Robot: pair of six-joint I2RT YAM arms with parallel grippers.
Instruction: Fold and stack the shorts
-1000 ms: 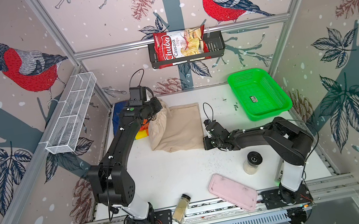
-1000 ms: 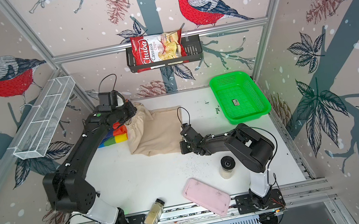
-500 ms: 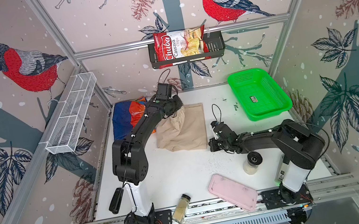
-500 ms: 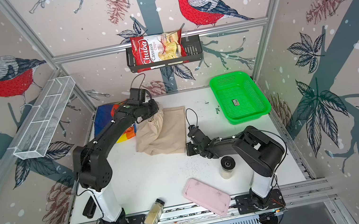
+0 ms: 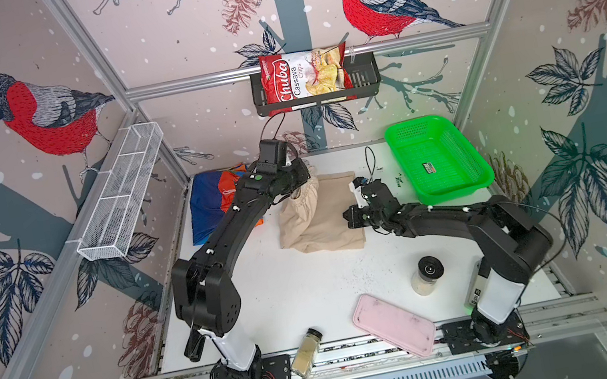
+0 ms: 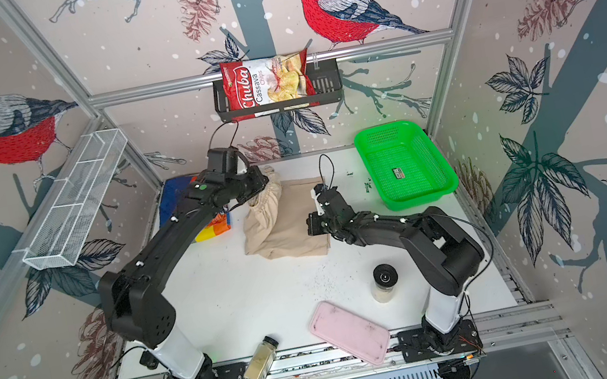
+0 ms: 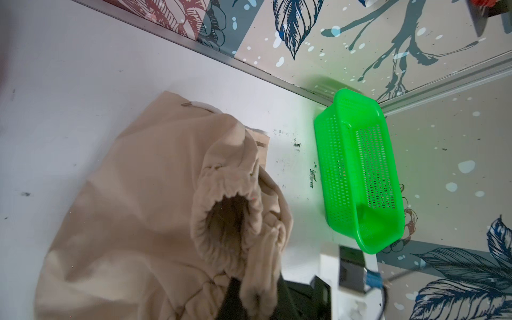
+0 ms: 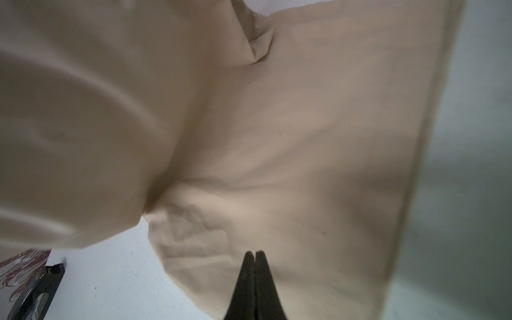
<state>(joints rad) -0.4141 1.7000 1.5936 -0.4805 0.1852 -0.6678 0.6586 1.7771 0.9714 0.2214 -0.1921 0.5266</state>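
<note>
beige shorts (image 5: pixel 319 217) in the middle of the bench (image 5: pixel 290 294), waist end raised, rest flat. left hand (image 5: pixel 303 177) pinching the gathered waistband, I'd say to carry it over for the fold. right hand (image 8: pixel 255 256) pressed together, nothing in it, tips hovering over the shorts' basket-side edge. rainbow shorts (image 5: pixel 212 206) back left, partly under the left arm (image 5: pixel 232 228), so no stack yet. legible text: "Chuba Cassava Chips" on the chips bag (image 5: pixel 302 74) in the wall rack (image 5: pixel 362 79); sticker (image 5: pixel 428 167) in the green basket (image 5: pixel 458 190) unreadable

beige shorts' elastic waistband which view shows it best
The left wrist view: the gathered waistband of the plain beige fabric shorts gapes open, close up. Both top views show it small beside the left arm. The right wrist view shows only fabric.
</note>
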